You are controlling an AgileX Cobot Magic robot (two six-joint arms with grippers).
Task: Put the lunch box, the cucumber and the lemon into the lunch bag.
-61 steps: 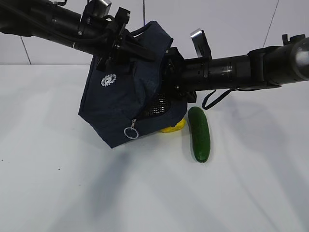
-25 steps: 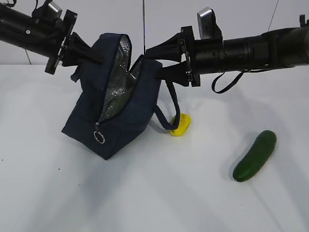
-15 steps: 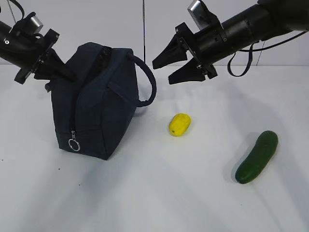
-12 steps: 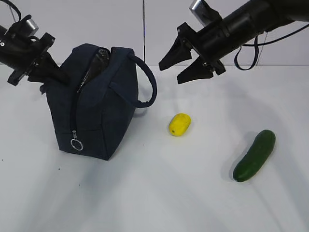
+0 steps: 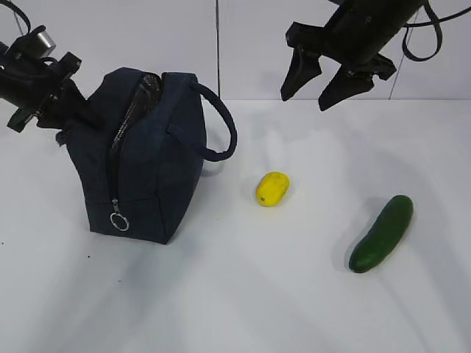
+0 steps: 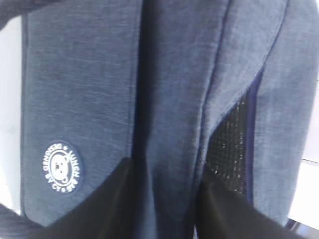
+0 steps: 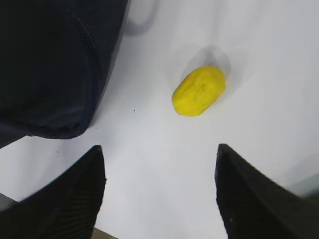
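Currently, entries by item:

Left arm: comes in from the left edge of the exterior view, angled slightly downward toward the bag's upper left side.

Left gripper [image 5: 79,116]: tips buried against the bag's fabric; in the wrist view the two dark fingers [image 6: 112,206] sit close together with a fold of navy cloth between them, and it is opening to let go of the lunch bag.

Lunch bag [image 5: 147,158]: stands on the white desk [image 5: 221,294] directly in front of the left gripper, leaning a little; zipper partly undone at the top, ring pull [image 5: 119,221] hanging low on the near face, one loop handle [image 5: 221,129] sticking out on the side away from that gripper. Round white logo [image 6: 62,167] just left of the left gripper's fingers in the wrist view.

Right arm: enters from the upper right, raised well clear of the desk, pointing down and to the left.

Right gripper [image 5: 315,87]: fingers spread wide, nothing between them.

Lemon [image 5: 272,188]: on the desk below the right gripper, slightly left of it; in the wrist view [image 7: 199,91] it lies ahead of the spread fingers, between them.

Cucumber [image 5: 381,233]: on the desk, below and to the right of the right gripper, well apart from the lemon.

Lunch box: not visible in any view.
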